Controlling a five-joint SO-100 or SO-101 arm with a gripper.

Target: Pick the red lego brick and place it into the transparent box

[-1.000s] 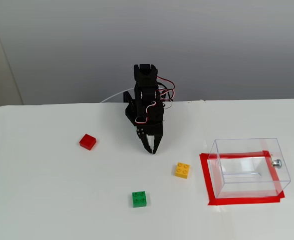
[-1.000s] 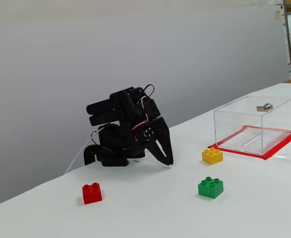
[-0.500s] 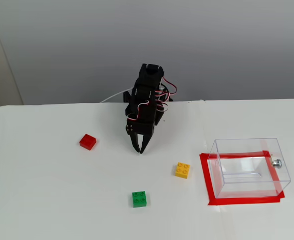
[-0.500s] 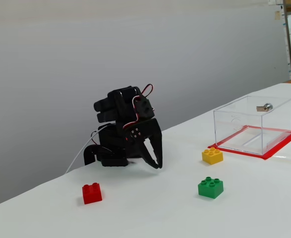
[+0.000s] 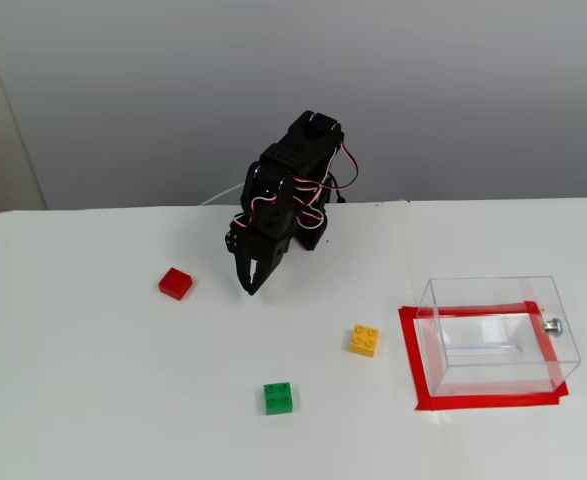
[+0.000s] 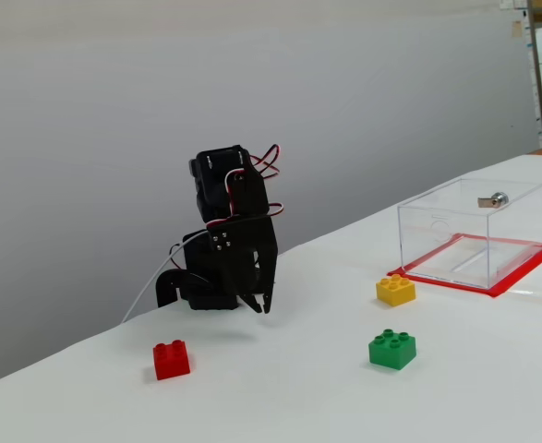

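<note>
red brick [image 5: 175, 283]: on counter [image 5: 93, 400], left of hand [image 5: 248, 287] in a fixed view, apart
hand: fingers nearly together, empty
bricks: 3, one red, one yellow [image 5: 364, 340], one green [image 5: 279, 397]
box [image 5: 497, 335]: 1, far right of hand

White table [image 5: 93, 400] against plain grey wall [image 5: 453, 90]

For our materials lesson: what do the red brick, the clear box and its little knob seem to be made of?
Red lego brick: likely moulded plastic, smooth, slightly glossy, studded top.
Transparent box: probably clear acrylic or similar plastic; thin see-through walls show red tape beneath.
Knob: apparently metal, shiny silver.
</note>
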